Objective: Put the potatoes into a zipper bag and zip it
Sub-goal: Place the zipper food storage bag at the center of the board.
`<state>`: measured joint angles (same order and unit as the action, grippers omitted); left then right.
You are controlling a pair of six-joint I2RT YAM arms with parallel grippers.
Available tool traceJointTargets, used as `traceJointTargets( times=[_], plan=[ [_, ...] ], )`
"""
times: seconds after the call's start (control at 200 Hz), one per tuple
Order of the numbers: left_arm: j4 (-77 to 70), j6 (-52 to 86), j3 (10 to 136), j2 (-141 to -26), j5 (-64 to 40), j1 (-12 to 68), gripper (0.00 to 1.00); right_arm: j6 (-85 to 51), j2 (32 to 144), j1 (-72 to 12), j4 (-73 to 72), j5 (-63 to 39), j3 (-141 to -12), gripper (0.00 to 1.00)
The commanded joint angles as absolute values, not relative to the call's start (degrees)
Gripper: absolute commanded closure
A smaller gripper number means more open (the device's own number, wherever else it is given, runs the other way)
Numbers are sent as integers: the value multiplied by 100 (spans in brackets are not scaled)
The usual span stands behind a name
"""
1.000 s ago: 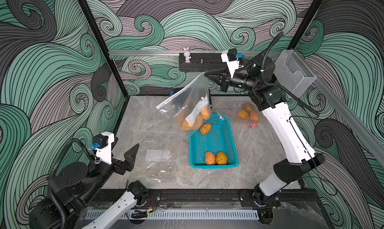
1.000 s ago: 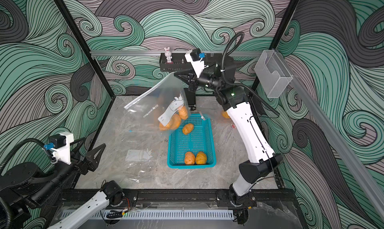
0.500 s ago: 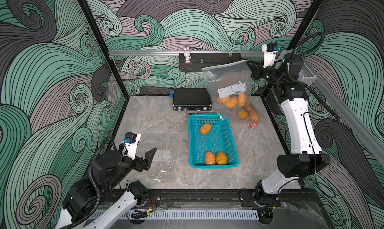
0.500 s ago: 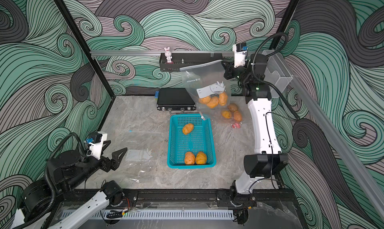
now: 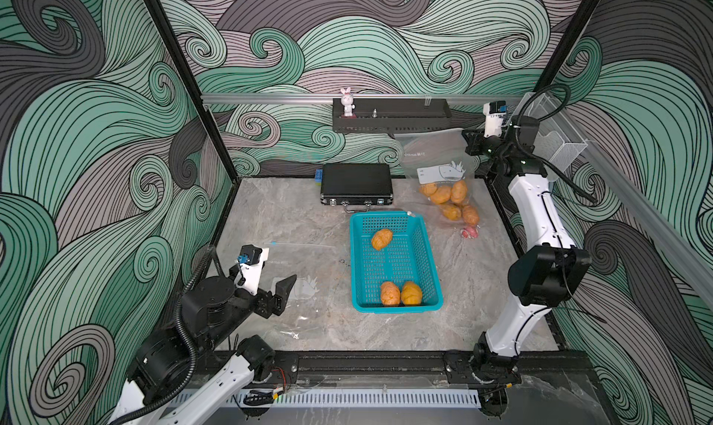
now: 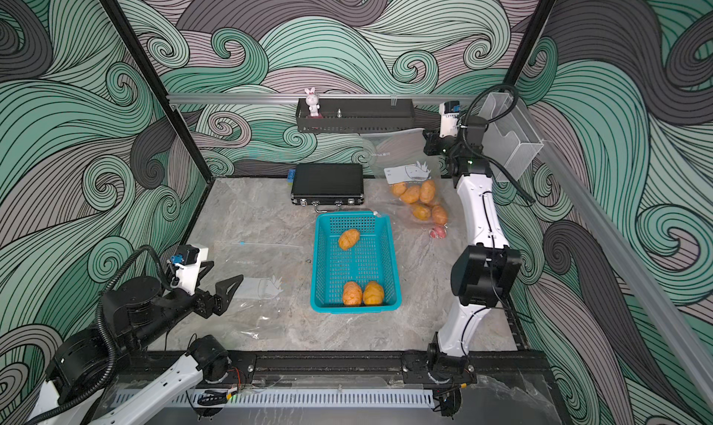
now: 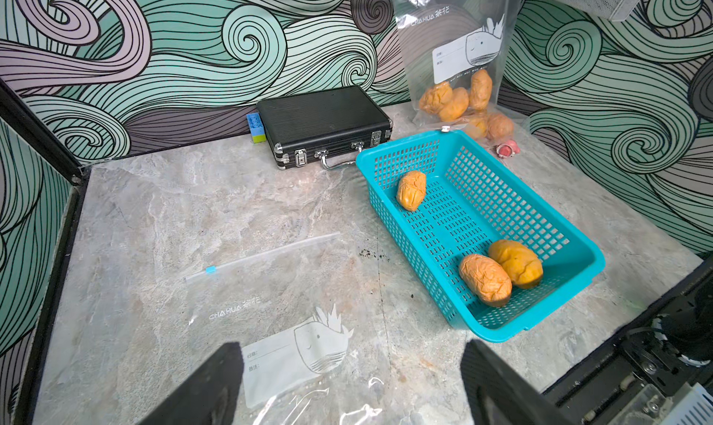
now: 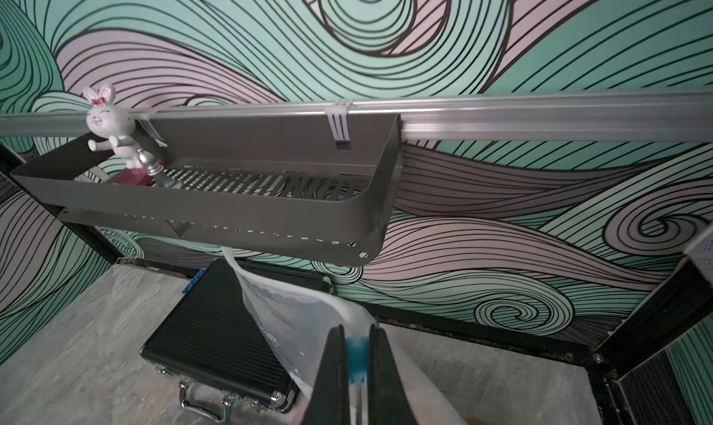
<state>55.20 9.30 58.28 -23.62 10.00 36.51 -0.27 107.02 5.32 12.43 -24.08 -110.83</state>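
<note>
The potatoes (image 5: 443,194) were in three lots. On the grey worktop (image 5: 289,218), the blue basket (image 5: 397,308) held three loose ones. The zipper bag (image 5: 432,153) with more inside had swung away from over the basket to the far right corner, hanging up high. A flat empty bag (image 5: 304,272) lay near my left side. My right claw (image 8: 357,349) was pinched tight on the hanging bag's blue slider (image 8: 357,359). My left claw (image 7: 349,349) was wide open, holding nothing, by the flat bag. I thought those three needed bagging next.

White arm links (image 5: 536,207), black joints (image 5: 548,274), black fingers (image 7: 200,388), corrugated cables (image 5: 188,342).
</note>
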Motion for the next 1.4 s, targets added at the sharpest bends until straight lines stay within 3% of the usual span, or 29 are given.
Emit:
traceJointTargets(
  times=[0.0,0.25,0.565,0.891,1.101,1.396],
  plan=[
    [5418,940,5645,-2212,1053,3665,11,-278,10671,485,801,-2887,-10797,97],
    [5283,1000,5295,-2145,1002,3665,11,-879,9743,93,-506,-3052,-8222,96],
    [5168,993,5110,-1982,924,3666,11,-1021,8627,44,-322,-2978,-6012,93],
    [5105,958,5040,-1933,818,3665,11,-486,7997,35,381,-1430,-4857,88],
    [5126,1035,5005,-2046,1047,3665,11,-419,7928,26,641,-1308,-4785,68],
    [5238,1204,5017,-2215,1536,3666,11,-658,6804,-6,415,-1564,-4438,43]
  ],
)
